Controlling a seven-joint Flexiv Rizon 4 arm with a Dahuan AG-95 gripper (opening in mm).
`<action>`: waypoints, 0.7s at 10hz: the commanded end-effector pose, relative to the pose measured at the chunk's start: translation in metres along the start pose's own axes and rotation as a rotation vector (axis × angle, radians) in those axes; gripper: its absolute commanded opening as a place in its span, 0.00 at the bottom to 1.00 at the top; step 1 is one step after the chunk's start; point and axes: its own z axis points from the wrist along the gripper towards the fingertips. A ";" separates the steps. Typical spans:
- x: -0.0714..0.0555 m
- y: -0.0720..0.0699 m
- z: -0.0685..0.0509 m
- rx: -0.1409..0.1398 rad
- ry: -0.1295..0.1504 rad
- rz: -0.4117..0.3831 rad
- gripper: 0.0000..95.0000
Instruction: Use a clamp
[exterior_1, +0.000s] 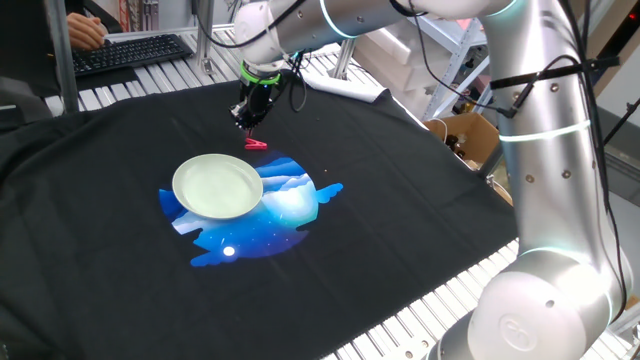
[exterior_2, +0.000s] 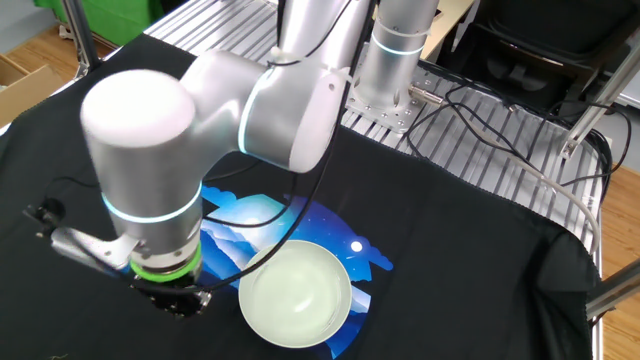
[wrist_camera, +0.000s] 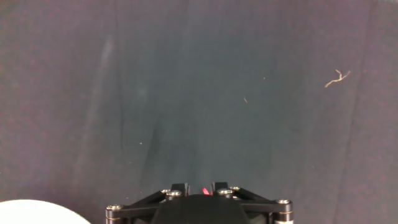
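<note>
Red clamp (exterior_1: 256, 143) is seen on the black cloth (exterior_1: 400, 200) beyond the pale green plate (exterior_1: 217, 185), directly beneath the end effector (exterior_1: 247, 124), apparently positioned for pinching; its grip cannot be told.

The plate (exterior_1: 217, 186) sits mid-table (exterior_1: 400, 220) on the cloth's printed patch (exterior_1: 290, 205); the clamp (exterior_1: 256, 143) lies just behind it, toward the keyboard (exterior_1: 130, 52) edge.

I'm looking into a robotics lab here: my arm (exterior_1: 540, 150) is bolted to a slatted aluminium bench (exterior_2: 500, 130), loose cables (exterior_2: 480, 100) trail over it, someone's hand (exterior_1: 82, 32) rests at a keyboard (exterior_1: 130, 52) behind, and a cardboard box (exterior_1: 470, 140) sits beside the table.
</note>
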 end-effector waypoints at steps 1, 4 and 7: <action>0.003 -0.005 -0.001 -0.044 0.084 0.451 0.00; 0.006 -0.009 -0.004 -0.076 0.114 0.723 0.00; 0.009 -0.014 -0.008 -0.143 0.133 0.933 0.00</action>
